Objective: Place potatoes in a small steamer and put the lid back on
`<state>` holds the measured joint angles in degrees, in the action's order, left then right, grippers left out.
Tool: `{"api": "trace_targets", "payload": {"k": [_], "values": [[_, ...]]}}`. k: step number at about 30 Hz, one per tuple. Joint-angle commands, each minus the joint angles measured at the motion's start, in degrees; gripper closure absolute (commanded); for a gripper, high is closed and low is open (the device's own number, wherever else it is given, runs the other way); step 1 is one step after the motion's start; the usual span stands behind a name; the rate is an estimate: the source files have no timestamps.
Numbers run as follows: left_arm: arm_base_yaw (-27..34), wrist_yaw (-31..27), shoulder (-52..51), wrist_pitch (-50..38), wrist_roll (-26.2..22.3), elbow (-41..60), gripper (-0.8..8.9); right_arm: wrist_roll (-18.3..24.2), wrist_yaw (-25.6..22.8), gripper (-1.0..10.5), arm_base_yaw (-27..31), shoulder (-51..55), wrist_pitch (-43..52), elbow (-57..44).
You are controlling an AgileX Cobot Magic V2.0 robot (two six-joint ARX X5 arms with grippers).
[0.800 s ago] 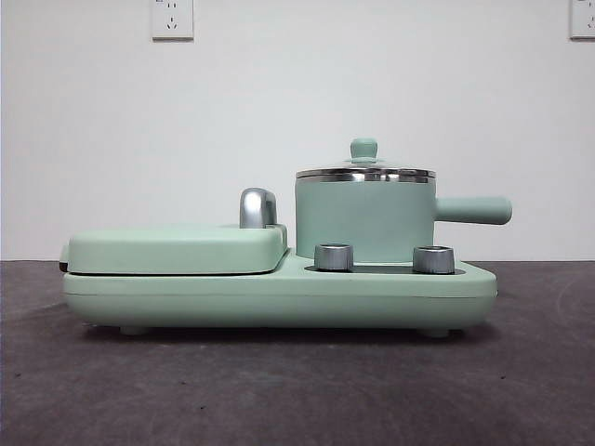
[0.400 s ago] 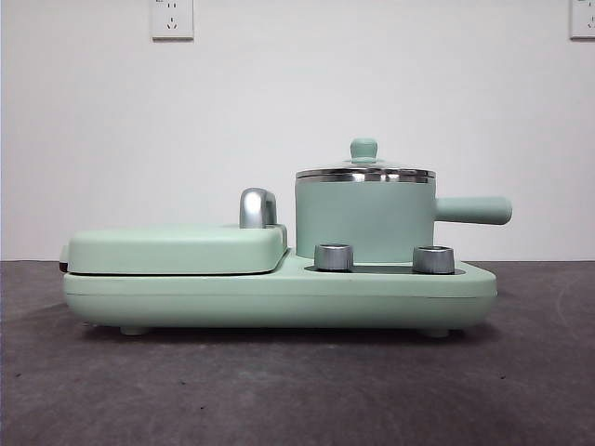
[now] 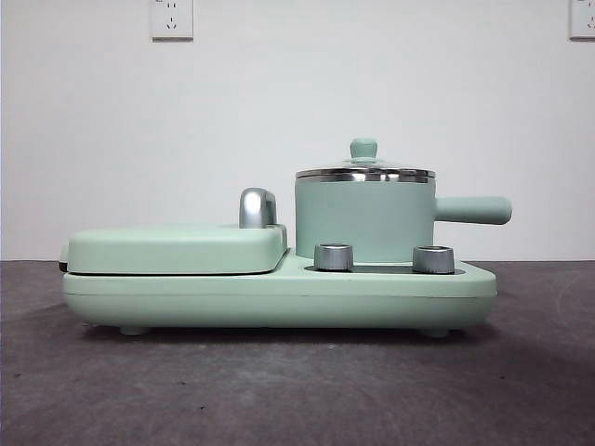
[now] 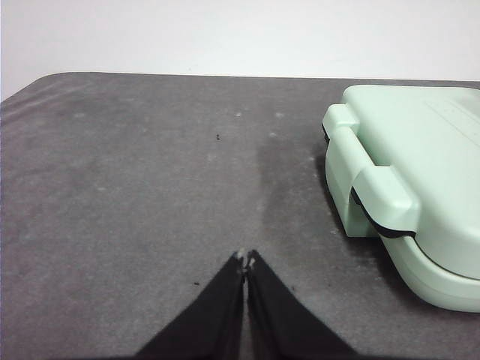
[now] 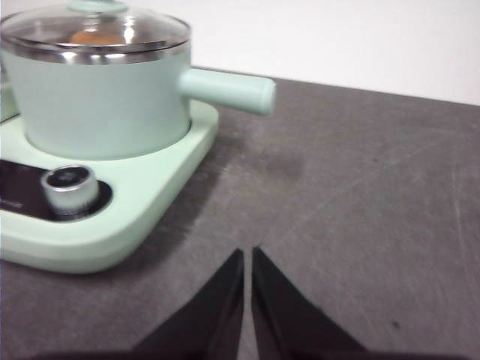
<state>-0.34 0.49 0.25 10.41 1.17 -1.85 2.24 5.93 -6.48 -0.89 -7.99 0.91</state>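
I see the grey table (image 3: 297, 390) carrying a mint-green cooking base (image 3: 279, 295), the largest item, with a closed flat griddle (image 3: 177, 249) and its chrome handle (image 3: 257, 207) on the left half. On the right half stands the small steamer (image 3: 364, 221), upright, its straight side handle (image 3: 474, 210) pointing right. The lid (image 5: 94, 30) sits seated on the steamer's steel rim, knob (image 3: 363, 149) up. Through the glass, in my right wrist view, an orange-brown patch of the potato (image 5: 94, 36) shows inside the pot. Two steel dials (image 3: 334, 257) sit on the base's near edge, in front of the steamer. My left gripper (image 4: 245, 259) hovers over bare table near the griddle end, jaws pressed together and empty. My right gripper (image 5: 247, 255) hangs near the steamer end, well apart from it, jaws nearly touching, holding nothing.
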Motion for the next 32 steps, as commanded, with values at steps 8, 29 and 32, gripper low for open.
{"api": "trace_targets", "payload": {"k": [8,29,32], "values": [[0.0,0.0,-0.1,0.3,0.5,1.1,8.08,-1.6,0.0,9.3,1.2,0.7,-0.1,-0.2],[0.0,0.0,-0.1,0.3,0.5,1.1,8.07,-1.6,0.0,9.3,1.3,0.7,2.4,-0.2],[0.0,0.0,-0.1,0.3,0.5,1.1,8.08,-1.6,0.0,9.3,1.3,0.7,2.4,-0.2]]}}
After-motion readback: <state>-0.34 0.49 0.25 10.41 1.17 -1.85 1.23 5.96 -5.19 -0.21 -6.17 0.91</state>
